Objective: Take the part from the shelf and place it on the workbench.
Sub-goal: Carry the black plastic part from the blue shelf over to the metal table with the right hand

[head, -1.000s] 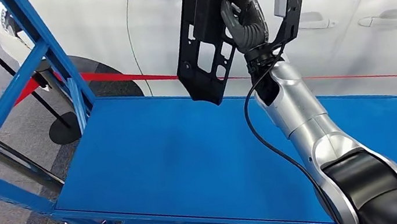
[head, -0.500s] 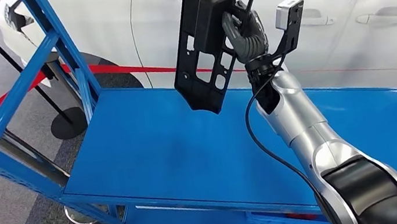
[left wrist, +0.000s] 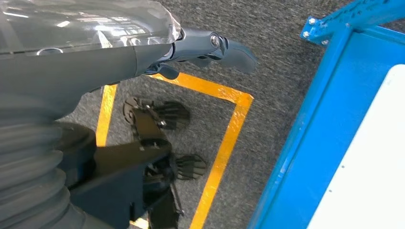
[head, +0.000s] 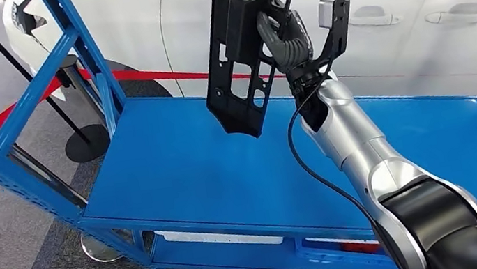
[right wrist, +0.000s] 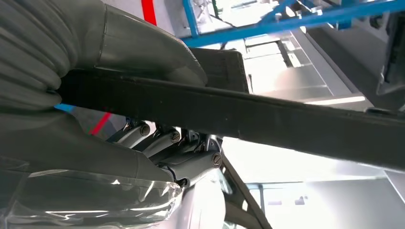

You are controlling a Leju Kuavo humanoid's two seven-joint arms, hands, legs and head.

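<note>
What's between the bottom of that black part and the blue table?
Nothing: in the head view the black part hangs from the right hand above bare blue table.

R arm stretched fwd and up, silver forearm raised, right hand (head: 285,35) w/ fingers (right wrist: 184,157) curled round the black part (head: 245,42), thumb on its opposite face; left hand (left wrist: 143,62) hanging down, holding nothing.

part (head: 246,49): black | desk (head: 177,171): bright blue | car (head: 419,39): white | floor tape (left wrist: 224,143): yellow on grey carpet | right arm (head: 357,146): silver
</note>
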